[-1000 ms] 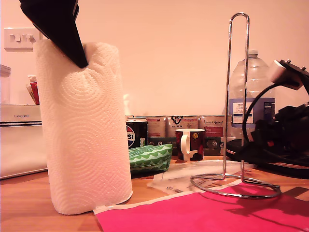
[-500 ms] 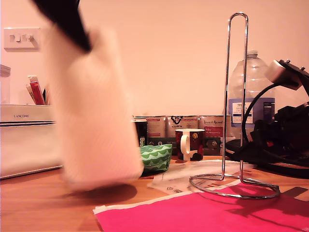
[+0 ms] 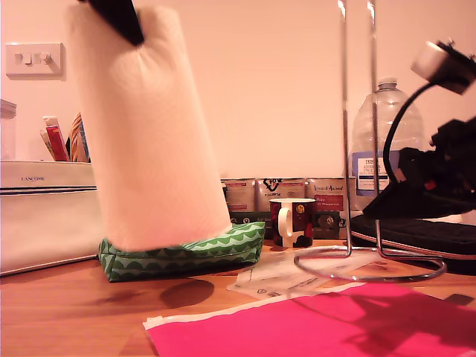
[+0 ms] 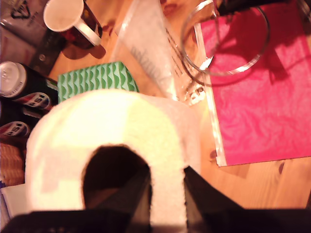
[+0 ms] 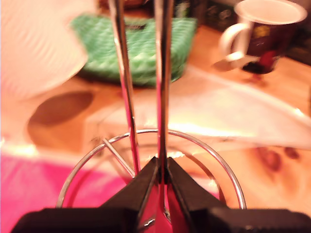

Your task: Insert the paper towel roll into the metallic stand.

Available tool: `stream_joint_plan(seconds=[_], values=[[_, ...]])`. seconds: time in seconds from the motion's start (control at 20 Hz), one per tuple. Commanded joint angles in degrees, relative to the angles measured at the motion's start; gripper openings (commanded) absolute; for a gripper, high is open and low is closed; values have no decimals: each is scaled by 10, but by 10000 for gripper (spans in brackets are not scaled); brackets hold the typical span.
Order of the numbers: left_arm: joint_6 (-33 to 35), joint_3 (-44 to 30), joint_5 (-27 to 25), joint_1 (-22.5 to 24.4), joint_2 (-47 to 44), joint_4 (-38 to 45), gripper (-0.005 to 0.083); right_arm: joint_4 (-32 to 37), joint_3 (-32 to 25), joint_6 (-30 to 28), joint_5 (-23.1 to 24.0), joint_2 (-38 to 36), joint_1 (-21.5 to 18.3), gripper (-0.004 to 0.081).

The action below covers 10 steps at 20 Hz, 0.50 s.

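Roll lifted since earlier. My first gripper [image 4: 166, 194] pinches the paper towel roll [image 3: 152, 134] wall; my second gripper [image 5: 162, 175] clamps the metallic stand [image 3: 357, 149]. Roll tilted beside the stand: may snag the loop.

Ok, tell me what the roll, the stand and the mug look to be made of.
The paper towel roll: soft white paper, matte, dented where my first gripper pinches its wall. The metallic stand: thin wire, apparently chromed metal, with bright mirror-like highlights; my second gripper clamps one upright. The mug: probably glazed ceramic, glossy, dark printed outside, white handle and inside.

Black tapered tool [image 5: 162, 177] fingers [image 4: 138, 191], black cable [image 3: 394, 134], white camera module [image 3: 439, 59]
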Motion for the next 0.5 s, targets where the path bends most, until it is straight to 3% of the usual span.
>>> stream_joint_plan(seconds=[0.0, 0.25, 0.45], values=[[-7, 31, 13, 10, 3, -5, -21, -45, 41, -20, 14, -13, 17, -13], [-8, 73, 63, 58, -27, -49, -21, -209, 121, -79, 61, -20, 63, -13], [-8, 125, 154, 132, -51, -105, -21, -272, 154, -100, 75, -20, 78, -13]])
